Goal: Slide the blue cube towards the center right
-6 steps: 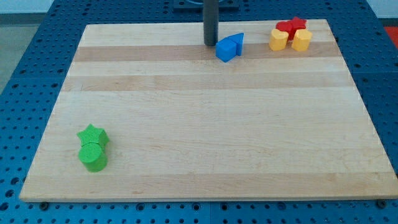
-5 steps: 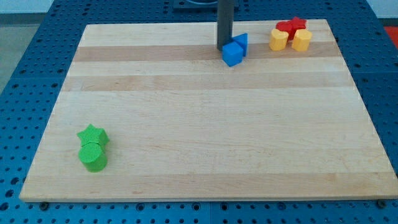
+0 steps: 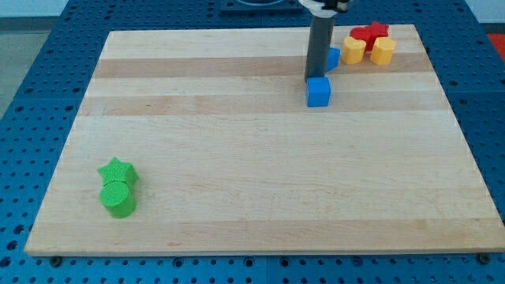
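Where blue pegboard (image 3: pixel 47 71) surrounds, pale wooden board (image 3: pixel 260 173)

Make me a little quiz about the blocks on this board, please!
1. True or false: my tip sits just above the blue cube, on the side toward the view's top.
2. Which blocks sit in the view's bottom-left part of the board? A) yellow B) green C) red
3. Fill in: behind the rod, partly hidden, is a second ____ block.

Key:
1. True.
2. B: the green star and the green cylinder sit together there.
3. Blue. The red star and two yellow blocks cluster at the view's top right.
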`<state>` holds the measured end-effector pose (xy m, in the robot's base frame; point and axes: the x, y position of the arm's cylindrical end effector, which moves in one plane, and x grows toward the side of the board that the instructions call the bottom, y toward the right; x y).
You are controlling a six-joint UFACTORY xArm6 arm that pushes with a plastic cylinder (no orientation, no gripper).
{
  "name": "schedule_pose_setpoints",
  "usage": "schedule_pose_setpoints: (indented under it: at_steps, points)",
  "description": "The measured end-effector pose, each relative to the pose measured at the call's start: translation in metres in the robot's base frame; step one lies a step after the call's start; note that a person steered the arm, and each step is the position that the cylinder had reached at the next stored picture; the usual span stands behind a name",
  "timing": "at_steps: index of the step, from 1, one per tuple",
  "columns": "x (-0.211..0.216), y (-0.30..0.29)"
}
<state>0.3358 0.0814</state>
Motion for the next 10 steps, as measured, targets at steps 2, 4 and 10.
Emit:
schedule_pose_setpoints:
  at_steps: [2,4,10]
  points:
    - [0.02,-0.012]
    - [0.032,-0.031]
    - [0.066,0.048]
